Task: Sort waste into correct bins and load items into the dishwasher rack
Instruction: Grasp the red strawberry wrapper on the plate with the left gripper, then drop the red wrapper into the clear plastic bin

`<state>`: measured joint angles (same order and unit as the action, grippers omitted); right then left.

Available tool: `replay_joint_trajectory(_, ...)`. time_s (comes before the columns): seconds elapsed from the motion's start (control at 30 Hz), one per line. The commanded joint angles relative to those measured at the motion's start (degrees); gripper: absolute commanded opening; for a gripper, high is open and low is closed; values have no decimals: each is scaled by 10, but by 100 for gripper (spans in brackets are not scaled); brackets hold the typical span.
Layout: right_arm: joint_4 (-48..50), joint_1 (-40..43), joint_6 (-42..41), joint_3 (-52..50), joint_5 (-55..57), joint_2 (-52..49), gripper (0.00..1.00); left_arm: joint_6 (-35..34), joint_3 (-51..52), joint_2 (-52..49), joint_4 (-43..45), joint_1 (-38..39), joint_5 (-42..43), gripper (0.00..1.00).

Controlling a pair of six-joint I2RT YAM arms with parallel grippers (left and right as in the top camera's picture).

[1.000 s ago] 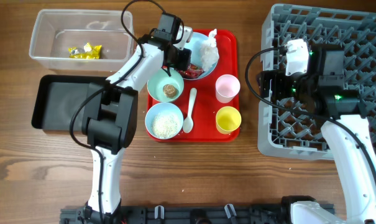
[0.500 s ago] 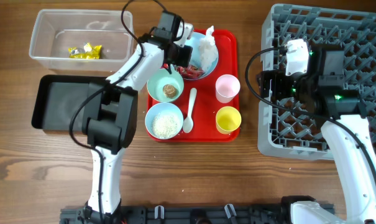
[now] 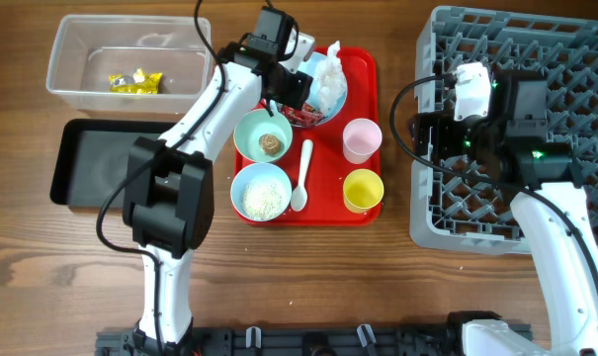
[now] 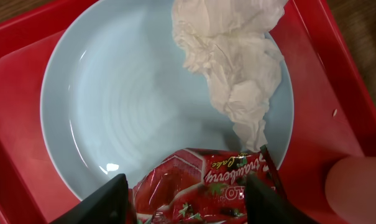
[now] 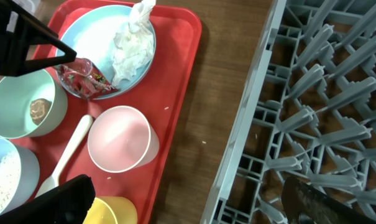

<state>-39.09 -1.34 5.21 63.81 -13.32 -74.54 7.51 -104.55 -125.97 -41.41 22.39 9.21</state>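
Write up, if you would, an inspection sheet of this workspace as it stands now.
Surface: wooden table.
Job's things: yellow wrapper in the clear tub; black tray shows nothing inside; plate carries tissue and red wrapper; lump bowl, rice bowl, spoon, pink cup and yellow cup sit on the red tray; no dishes visible in the rack.
Clutter: one white grain on the red tray.
Grippers: left gripper jaws straddle the red wrapper, grip unclear; right gripper open, holding nothing, over the rack's left part.
Cables: black cable loops above the clear tub's corner; second cable by the rack's left edge.
Surroundings: nothing seen.
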Motion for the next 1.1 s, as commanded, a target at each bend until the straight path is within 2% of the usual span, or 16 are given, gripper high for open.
replay_joint_trajectory(0.0,-7,1,-7,10,-9,-2,99,13,-7,-35,-5,0,-14,66)
replay_joint_trajectory(0.03,-7,1,-8,10,-9,-2,99,13,-7,-43,-7,0,-14,69)
replay_joint_trajectory(0.07,-7,1,-7,10,-9,-2,99,13,-7,-58,-7,-2,-18,76)
replay_joint_trajectory(0.17,-7,1,-7,10,-9,-2,99,13,-7,-70,0,-2,-18,84)
replay_joint_trajectory(0.23,-7,1,-7,10,-9,-2,99,13,-7,-82,0,-2,-18,85)
replay_joint_trajectory(0.27,-8,1,-7,10,-9,-2,99,13,-7,-88,0,-1,-18,82)
replay_joint_trajectory(0.3,-9,1,-7,10,-9,-2,99,13,-7,-90,0,-1,-17,62)
replay_joint_trajectory(0.33,-9,1,-8,10,-9,-2,99,13,-7,-90,0,-1,-16,47)
replay_joint_trajectory(0.43,-9,1,-7,10,-9,-2,99,13,-7,-90,0,-1,0,8)
replay_joint_trajectory(0.47,-9,1,-8,10,-9,-2,99,13,-7,-90,2,-1,2,4)
replay_joint_trajectory(0.63,-9,1,-7,10,-9,-2,99,10,-14,-89,19,-1,2,4)
replay_joint_trajectory(0.77,-9,1,-7,10,-9,-2,99,-23,-59,-78,18,-1,2,4)
replay_joint_trajectory(0.93,-8,1,-7,10,-9,-2,99,-35,-90,-30,12,-2,-5,4)
replay_joint_trajectory(1.07,-7,1,-7,10,-9,-2,99,-70,-90,20,7,-54,-133,4)
